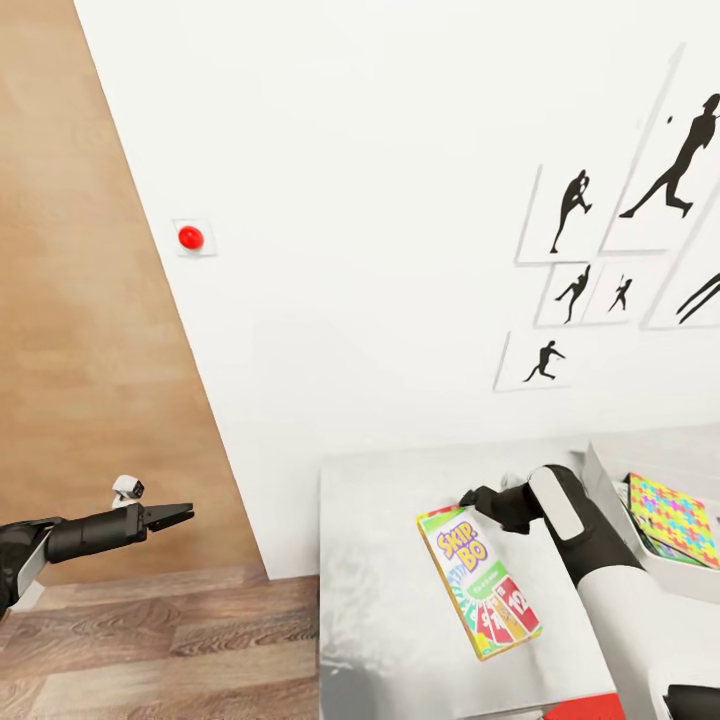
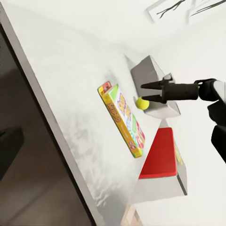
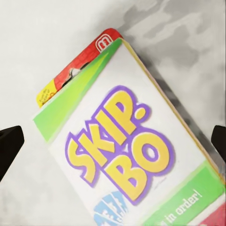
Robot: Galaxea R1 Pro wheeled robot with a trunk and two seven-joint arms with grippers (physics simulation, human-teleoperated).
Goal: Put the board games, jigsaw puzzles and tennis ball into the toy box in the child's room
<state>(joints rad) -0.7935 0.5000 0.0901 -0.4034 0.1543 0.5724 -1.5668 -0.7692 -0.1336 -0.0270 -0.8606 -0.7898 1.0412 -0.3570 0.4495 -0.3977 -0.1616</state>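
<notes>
Fingers of the right gripper [image 1: 468, 497] are spread wide: in the right wrist view the two dark tips sit at opposite edges of the picture, w/ the Skip-Bo box [image 3: 132, 155] between them and not touched. In the head view this gripper hangs just above the box's top end; the tips themselves are hard to make out there, dark on dark. The Skip-Bo box [image 1: 479, 581] lies flat on the table [image 1: 380, 560], slanted, near the middle of the top. The left gripper [image 1: 170, 516] is held out over the floor [image 1: 150, 640], well apart from the table, fingers open and holding nothing. To the right, the toy box [image 1: 600, 478] is cut off by the picture edge and partly hidden by the right arm; inside it lies a mosaic jigsaw [image 1: 673, 519], w/ sth. flat and green under it that I cannot identify. The left wrist view shows a tennis ball [image 2: 142, 103] near the toy box [image 2: 147, 73], just behind the right gripper [image 2: 145, 86]; whether it touches the table I cannot tell. A red flat thing [image 2: 159, 154] lies at the table end, partly cut off in the head view.
</notes>
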